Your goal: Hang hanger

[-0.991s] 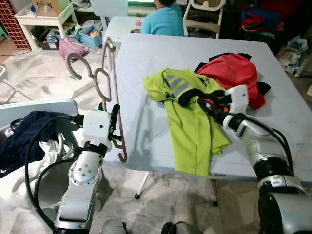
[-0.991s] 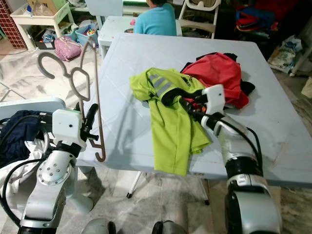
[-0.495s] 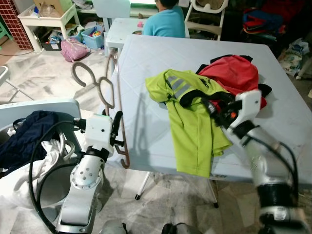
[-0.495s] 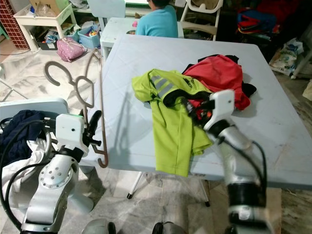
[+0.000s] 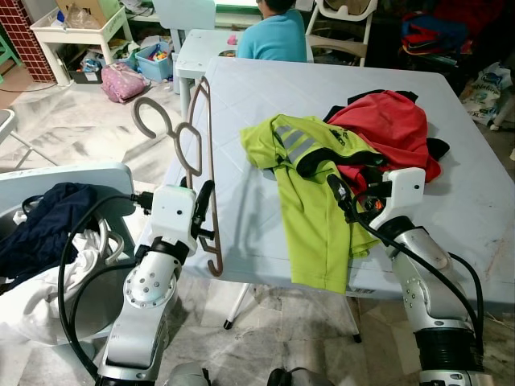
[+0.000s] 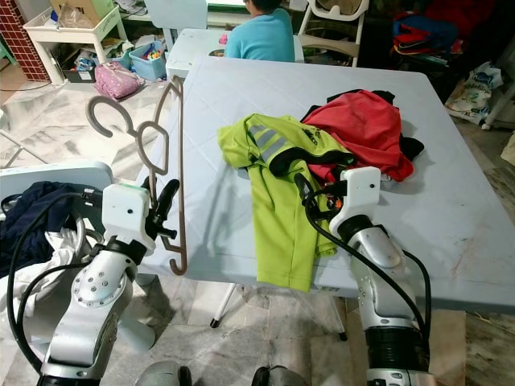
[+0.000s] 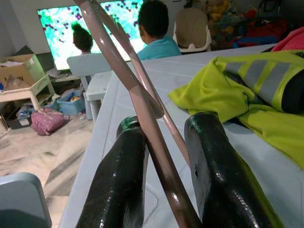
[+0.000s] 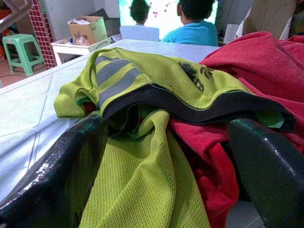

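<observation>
Surface (image 5: 241, 104): pale grey-blue folding table, seen from its near edge. Hanger (image 5: 199, 153): brownish-pink, held upright just off the surface's left near corner, its hook (image 5: 149, 117) curving away to the left, its frame standing above the left claw (image 5: 201, 211). Left claw: closed on the hanger's lower frame; in the left wrist view the two black fingers (image 7: 216, 175) are seen pressed to either side of the hanger's bars (image 7: 142, 102). Yellow-green shirt (image 5: 314, 189): laid on the surface with grey reflective stripes and a dark collar, its lower hem draped over the near edge. Red garment (image 5: 386, 125): bunched beside and partly beneath the yellow-green shirt, toward the right, with a black garment (image 5: 434, 147) showing at its far side. Right claw (image 5: 348, 193): spread wide over the yellow-green shirt near the collar, nothing gripped; in the right wrist view its fingers (image 8: 57, 166) are seen well apart with the collar and the red cloth between them. Laundry tub (image 5: 56, 185): pale, at the robot's left, holding a dark blue garment (image 5: 44, 225) and white cloth (image 5: 32, 305). Background: a person in a blue top (image 5: 278, 36) seated with back turned at a small white table (image 5: 201, 48); a bright screen (image 7: 80, 23) noted in the left wrist view.
</observation>
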